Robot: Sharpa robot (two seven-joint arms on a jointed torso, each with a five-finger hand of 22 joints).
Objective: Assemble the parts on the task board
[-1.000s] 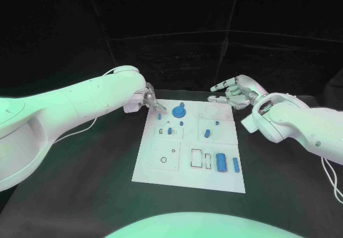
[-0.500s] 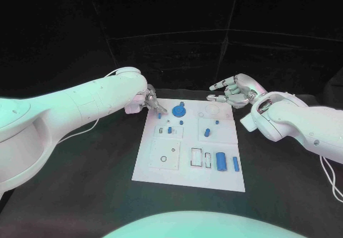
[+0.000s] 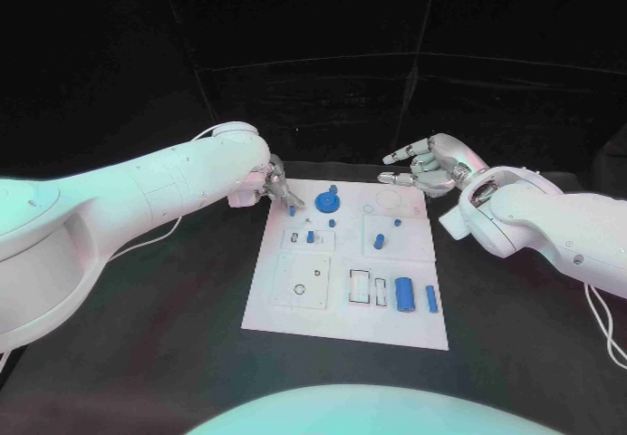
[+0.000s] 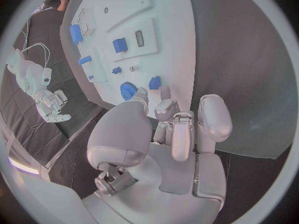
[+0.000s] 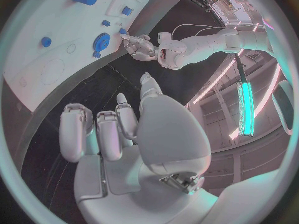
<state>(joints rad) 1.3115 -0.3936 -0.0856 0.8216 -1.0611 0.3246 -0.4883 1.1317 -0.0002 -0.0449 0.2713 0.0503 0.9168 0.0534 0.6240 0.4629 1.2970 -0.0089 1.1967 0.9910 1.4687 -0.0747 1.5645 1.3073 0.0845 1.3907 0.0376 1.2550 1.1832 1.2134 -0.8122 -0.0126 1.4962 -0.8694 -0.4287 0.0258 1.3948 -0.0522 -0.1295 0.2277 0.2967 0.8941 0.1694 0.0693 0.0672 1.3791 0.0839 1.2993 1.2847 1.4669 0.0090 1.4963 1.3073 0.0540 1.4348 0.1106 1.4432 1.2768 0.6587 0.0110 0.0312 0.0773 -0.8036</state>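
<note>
Black tabletop [image 3: 157, 362] under a greenish wash of light, dark panelled backdrop [image 3: 327, 100] with pale seams behind, and a glowing teal light bar [image 5: 245, 109] beside pink-lit ceiling framing overhead.

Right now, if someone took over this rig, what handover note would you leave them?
Left hand: at the task board's far-left corner by a small blue peg; whether it holds anything is unclear.
Right hand: open, beyond the board's far-right corner.
Blue gear sits at the far edge; blue cylinder and other blue parts lie across the board.
Most assembly appears still to do.
</note>
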